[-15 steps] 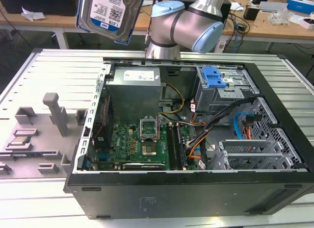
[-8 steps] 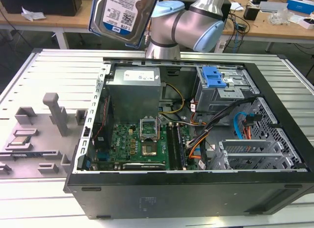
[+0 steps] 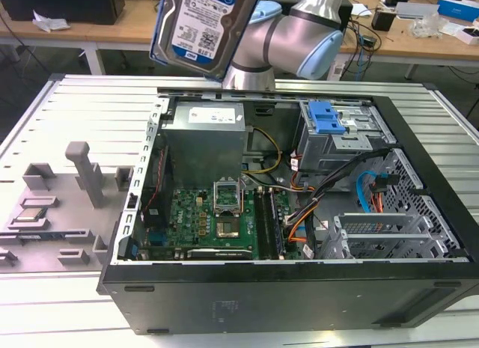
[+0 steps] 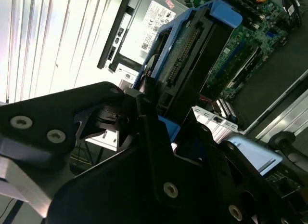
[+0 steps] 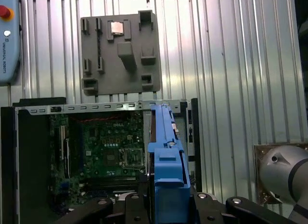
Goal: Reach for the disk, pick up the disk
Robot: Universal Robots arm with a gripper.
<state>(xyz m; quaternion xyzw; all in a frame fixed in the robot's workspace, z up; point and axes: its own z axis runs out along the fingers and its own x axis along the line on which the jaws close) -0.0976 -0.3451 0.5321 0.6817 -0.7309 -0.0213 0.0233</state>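
The disk (image 3: 200, 25), silver-grey with a white-and-blue label and a blue frame, hangs high in the air above the far wall of the open computer case (image 3: 299, 288). The arm (image 3: 288, 35) stands just behind it in the exterior view. In the first wrist view the disk (image 5: 166, 151) is seen edge-on, its blue frame clamped between the black fingers of my gripper (image 5: 166, 202). The second wrist view has the disk's (image 4: 190, 46) underside and connector edge sticking out from my gripper (image 4: 161, 123), which is shut on it.
Inside the case lie the motherboard (image 3: 213, 221), a grey power supply (image 3: 206, 135) and a drive cage with a blue latch (image 3: 326, 117). A grey fixture plate (image 3: 56, 213) holding a small processor chip (image 3: 31, 213) sits on the ribbed metal table (image 3: 75, 108) at the exterior view's left. Cluttered benches stand behind.
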